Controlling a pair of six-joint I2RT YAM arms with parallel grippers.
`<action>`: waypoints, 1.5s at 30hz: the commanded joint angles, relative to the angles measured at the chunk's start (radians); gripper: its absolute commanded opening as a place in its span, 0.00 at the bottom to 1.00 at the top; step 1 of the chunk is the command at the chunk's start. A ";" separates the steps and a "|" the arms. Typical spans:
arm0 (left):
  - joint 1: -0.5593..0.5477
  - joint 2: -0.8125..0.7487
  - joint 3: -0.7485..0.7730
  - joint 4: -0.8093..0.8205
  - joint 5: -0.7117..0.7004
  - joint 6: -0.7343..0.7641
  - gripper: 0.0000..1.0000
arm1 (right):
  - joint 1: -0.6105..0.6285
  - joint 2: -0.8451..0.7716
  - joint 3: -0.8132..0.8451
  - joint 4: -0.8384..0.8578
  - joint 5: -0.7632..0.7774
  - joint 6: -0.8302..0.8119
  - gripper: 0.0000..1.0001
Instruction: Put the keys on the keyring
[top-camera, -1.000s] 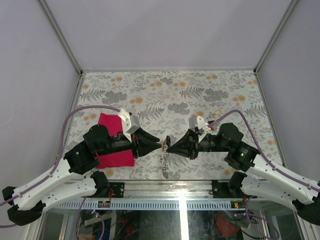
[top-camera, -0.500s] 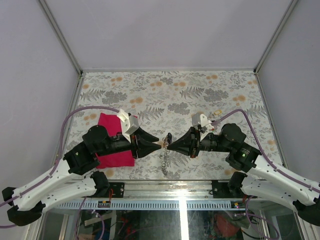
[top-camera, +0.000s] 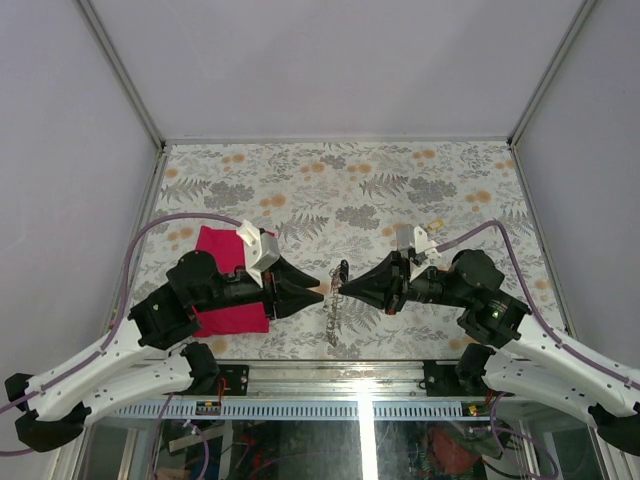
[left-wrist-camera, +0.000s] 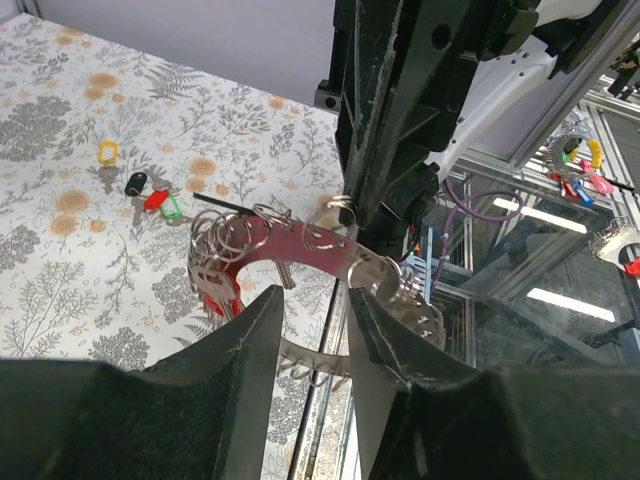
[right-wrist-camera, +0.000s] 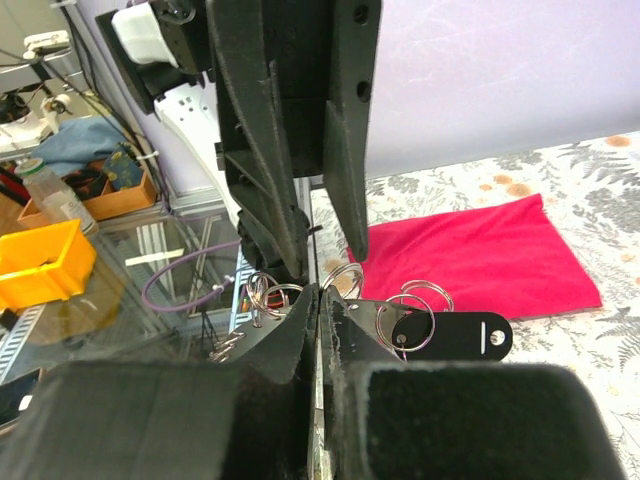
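4 keys (left-wrist-camera: 153, 198) lie loose, off the keyring (left-wrist-camera: 222, 245).

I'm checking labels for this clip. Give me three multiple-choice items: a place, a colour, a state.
1. The red cloth lies: A under the left arm; B under the right arm; C at the far edge.
2. Head colour absent among the loose keys: A red; B blue; C green.
3. The right gripper is: A wide open; B shut on the keyring; C resting flat on the table.

A: it shows beneath that arm. B: heads are yellow, black, red, green. B: its fingers meet, pinching a ring.
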 joint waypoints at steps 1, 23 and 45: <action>0.002 -0.037 -0.009 0.070 0.030 -0.007 0.34 | 0.007 -0.040 0.061 0.072 0.080 0.003 0.00; 0.002 0.028 0.002 0.075 0.027 0.016 0.52 | 0.007 -0.036 0.066 0.088 0.090 0.027 0.00; 0.002 0.026 0.036 0.104 0.065 0.008 0.58 | 0.006 -0.017 0.051 0.088 0.093 0.030 0.00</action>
